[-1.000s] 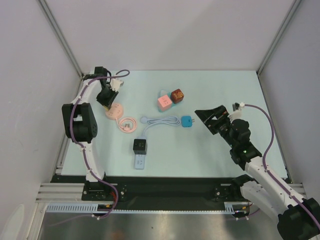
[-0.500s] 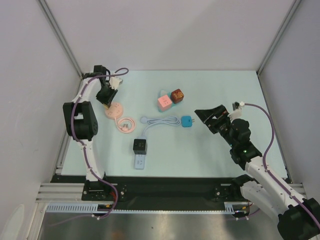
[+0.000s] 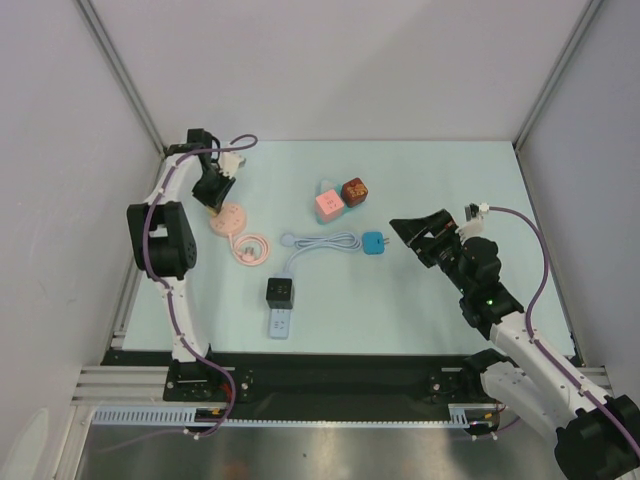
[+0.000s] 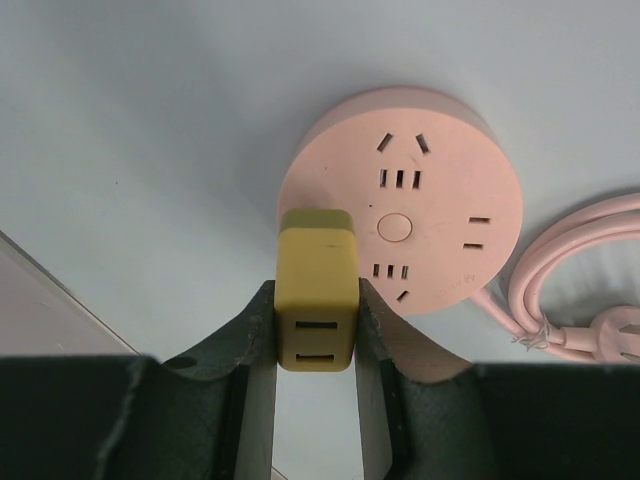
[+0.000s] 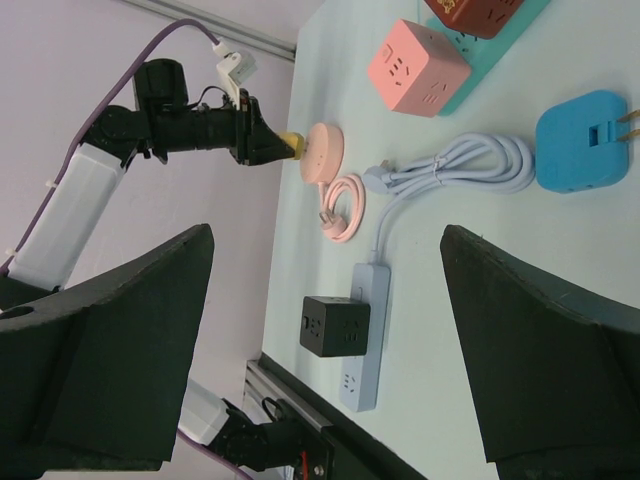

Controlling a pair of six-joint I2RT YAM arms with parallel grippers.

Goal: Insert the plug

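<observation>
the yellow plug (image 4: 316,300), a boxy adapter with two slots on its near face, is pinched at its sides by the left pincer (image 4: 316,312), whose jaws are clamped against it. its long axis runs straight out along the pincer's reach, and its far end overlaps the left rim of the round pink socket hub (image 4: 420,195), which lies flat on the worktop (image 4: 150,120) at the far left corner. in the left wrist view the hub's slot groups all sit to the right of the plug, so by my reading the coming move turns on shifting that way before pressing in; the nearest group is just beside the plug's right edge.

the left arm is plainly the nearer one. the right pincer (image 5: 325,240) hangs with its jaws spread wide and nothing between them, well apart from the hub, across the worktop.

the plug's prongs are hidden on its far end, so i cannot tell which slot group they suit, nor whether the plug already touches the hub or hovers over its rim. the hub's pink cord (image 4: 570,290) is cut off at the frame's right edge.
</observation>
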